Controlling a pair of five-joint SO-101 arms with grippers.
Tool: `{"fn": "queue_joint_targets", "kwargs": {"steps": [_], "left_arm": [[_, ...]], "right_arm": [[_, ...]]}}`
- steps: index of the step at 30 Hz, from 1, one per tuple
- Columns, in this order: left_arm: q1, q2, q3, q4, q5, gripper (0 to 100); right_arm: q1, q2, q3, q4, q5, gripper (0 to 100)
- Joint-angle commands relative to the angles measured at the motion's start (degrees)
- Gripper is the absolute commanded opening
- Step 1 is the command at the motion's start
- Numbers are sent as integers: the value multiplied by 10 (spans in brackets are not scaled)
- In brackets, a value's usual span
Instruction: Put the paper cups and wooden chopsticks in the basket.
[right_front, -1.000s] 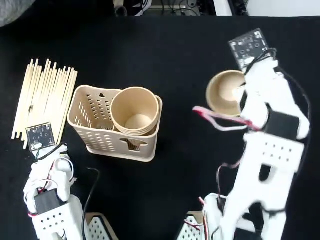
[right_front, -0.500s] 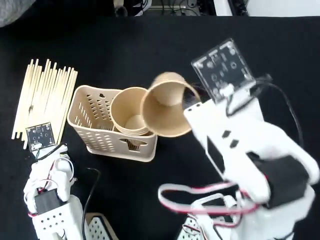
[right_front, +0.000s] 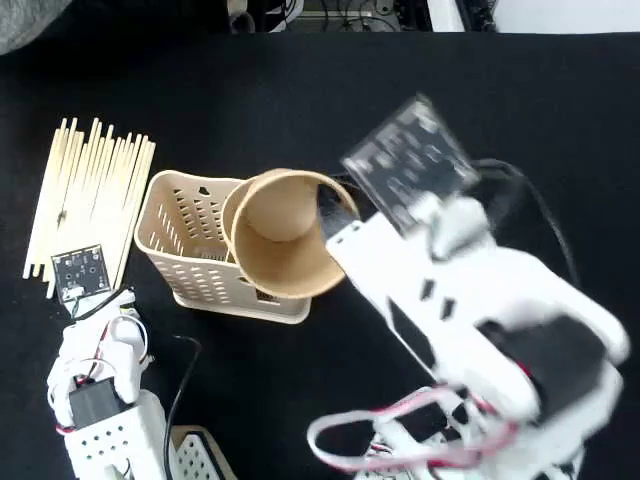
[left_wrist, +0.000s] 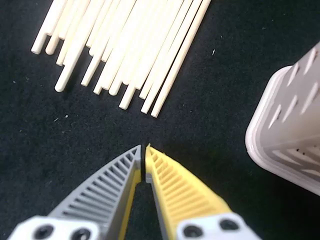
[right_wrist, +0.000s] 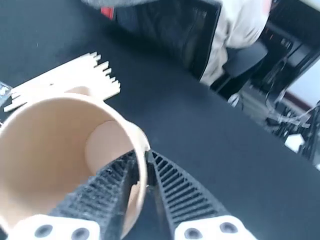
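My right gripper (right_wrist: 142, 167) is shut on the rim of a tan paper cup (right_wrist: 65, 150), carried tilted in the air. From above, that paper cup (right_front: 285, 235) hangs over the right end of the beige basket (right_front: 185, 235), above the cups stacked inside, which it mostly hides. The wooden chopsticks (right_front: 90, 200) lie in a fanned row on the black table left of the basket. My left gripper (left_wrist: 145, 150) is shut with nothing in it, low over the table, a short way from the chopsticks' (left_wrist: 130, 50) near ends and beside the basket's corner (left_wrist: 290, 125).
The right arm's white body (right_front: 480, 320) spans the table right of the basket. The left arm's base (right_front: 95, 390) stands at the front left with a black cable (right_front: 180, 390) beside it. Dark chairs and clutter (right_wrist: 220, 45) lie beyond the table's far edge.
The right arm lifted the cup from the table's right side and swung it left, now over the basket's right end. The left arm has stayed still.
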Motion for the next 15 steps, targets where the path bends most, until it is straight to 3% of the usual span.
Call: {"fn": "queue_joint_targets", "kwargs": {"steps": [1, 8, 10, 15], "left_arm": [[-4, -4, 10, -10, -5, 33], [-3, -4, 10, -10, -5, 33], [-3, -4, 10, -10, -5, 33], [-3, -4, 10, -10, -5, 33]], "right_arm": [[-7, 19, 18, -18, -5, 11], [-10, 73, 28, -18, -5, 31], [-10, 86, 26, -18, -5, 137], [-10, 95, 26, -18, 11, 567]]}}
